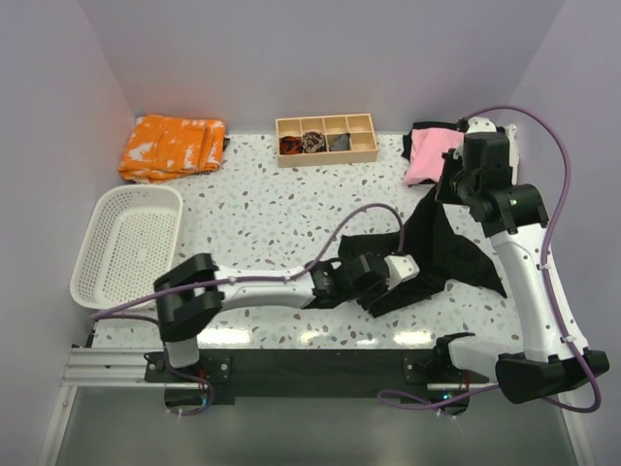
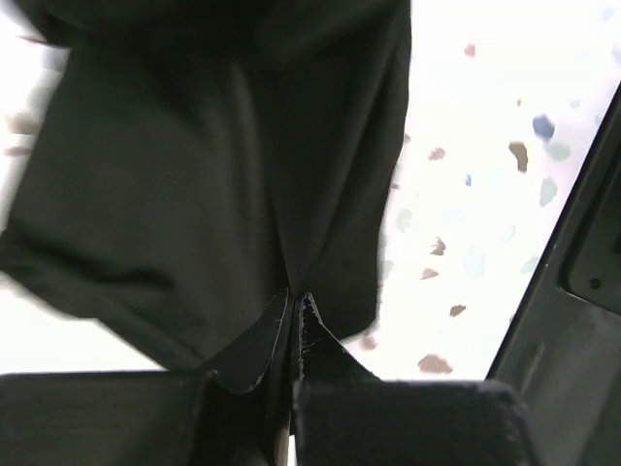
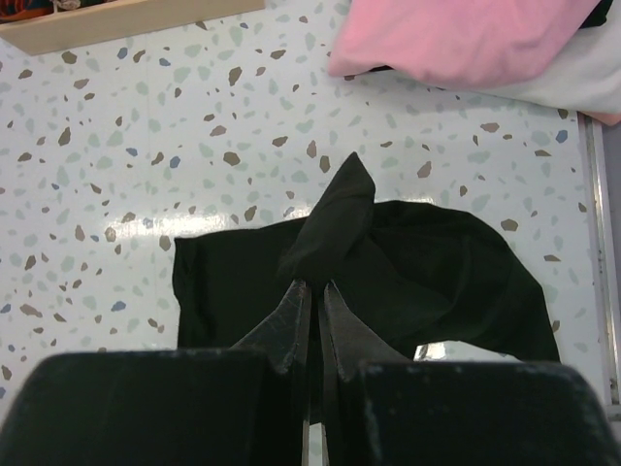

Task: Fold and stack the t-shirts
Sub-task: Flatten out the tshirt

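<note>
A large black t-shirt (image 1: 441,248) lies crumpled at the right middle of the table, one part pulled up. My right gripper (image 1: 448,189) is shut on a bunched fold of it (image 3: 330,233) and holds that fold above the table. My left gripper (image 1: 388,282) is shut on the shirt's near-left edge (image 2: 223,194), low by the table. A pile with a pink t-shirt (image 1: 430,153), a white one and a black one sits at the back right; pink and white cloth also show in the right wrist view (image 3: 456,39).
A white basket (image 1: 131,243) stands at the left. An orange patterned cloth (image 1: 173,144) lies at the back left. A wooden divided tray (image 1: 326,139) with small rolled fabric pieces sits at the back middle. The dark front rail (image 2: 572,291) is close to my left gripper.
</note>
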Controlling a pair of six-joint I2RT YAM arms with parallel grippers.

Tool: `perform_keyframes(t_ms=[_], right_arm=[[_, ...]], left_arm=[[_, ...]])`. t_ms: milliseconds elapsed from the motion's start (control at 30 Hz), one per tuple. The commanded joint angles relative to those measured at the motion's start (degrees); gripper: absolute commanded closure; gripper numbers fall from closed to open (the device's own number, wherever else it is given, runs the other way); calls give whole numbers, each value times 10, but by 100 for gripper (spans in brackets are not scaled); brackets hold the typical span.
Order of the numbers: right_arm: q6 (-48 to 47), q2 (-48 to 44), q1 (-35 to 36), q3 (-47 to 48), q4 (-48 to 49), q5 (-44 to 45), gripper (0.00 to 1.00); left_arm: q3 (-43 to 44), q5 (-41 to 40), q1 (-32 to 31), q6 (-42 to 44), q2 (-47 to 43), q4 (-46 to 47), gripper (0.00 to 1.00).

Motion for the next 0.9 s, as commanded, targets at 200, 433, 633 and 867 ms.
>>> perform_keyframes(t_ms=[200, 433, 633, 867], right_arm=[[4, -26, -3, 30, 3, 20, 100], [17, -65, -3, 47, -9, 105, 100], [11, -107, -3, 58, -10, 208, 100], [-4, -150, -3, 80, 6, 233, 100]], left_arm=[[69, -216, 96, 36, -390, -178, 100], [179, -486, 96, -34, -504, -340, 100], [228, -612, 96, -153, -573, -486, 100], [273, -638, 96, -230, -594, -586, 100]])
